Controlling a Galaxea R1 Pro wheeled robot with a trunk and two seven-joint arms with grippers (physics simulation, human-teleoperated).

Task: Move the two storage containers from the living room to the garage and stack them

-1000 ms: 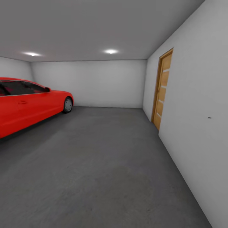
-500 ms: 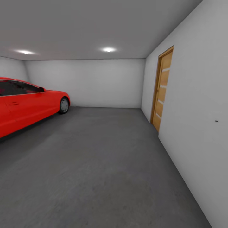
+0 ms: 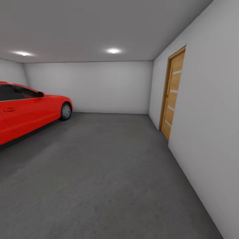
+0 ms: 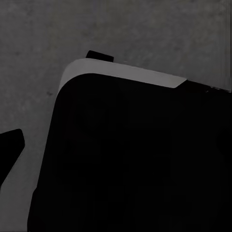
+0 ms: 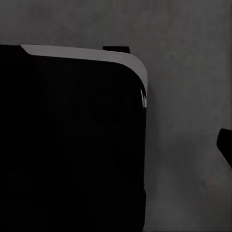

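I am in the garage, with white-grey walls (image 3: pixel 99 87) and a dark grey concrete floor (image 3: pixel 99 172) stretching ahead in the head view. The two storage containers and the living room are out of view. In the left wrist view a dark fingertip (image 4: pixel 9 147) pokes in at the edge over the floor (image 4: pixel 29 58), beside my black, grey-rimmed body (image 4: pixel 135 159). The right wrist view has the same layout: a dark fingertip (image 5: pixel 225 144), the floor (image 5: pixel 188 96) and the black body (image 5: pixel 72 145). Neither wrist view lets me judge how the jaws stand.
A red car (image 3: pixel 26 108) is parked along the left side. A wooden door (image 3: pixel 172 96) sits in the right wall (image 3: pixel 212 116), which runs close along my right. Two ceiling lights (image 3: pixel 113 50) are on. The floor ahead runs to the back wall.
The whole head view has shifted: the car sits further left and the door slightly further right and larger, so the camera has moved. No object has moved.
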